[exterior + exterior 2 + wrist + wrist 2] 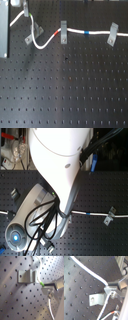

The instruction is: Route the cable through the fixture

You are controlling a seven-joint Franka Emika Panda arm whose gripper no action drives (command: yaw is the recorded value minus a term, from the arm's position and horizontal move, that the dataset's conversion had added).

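Note:
The cable [75, 31] is a white cord lying across the black perforated board, with a green band [32, 18], a red band and a blue band. The fixture [31, 36], a small leaning grey bracket, stands at the first exterior view's upper left. My gripper [24, 8] hovers just behind it, shut on the cable next to the green band [41, 284]. In the first wrist view the cable [38, 271] runs along the fixture's [26, 276] outer edge, not in a slot. In the second wrist view the cable [86, 269] enters the gripper [110, 291] above the fixture [97, 299].
A straight upright clip [63, 30] holds the cable at the red band, and a tilted flat clip [112, 33] holds it past the blue band [87, 32]. A grey panel [3, 30] stands at the first exterior view's left edge. The arm [55, 173] fills the second exterior view.

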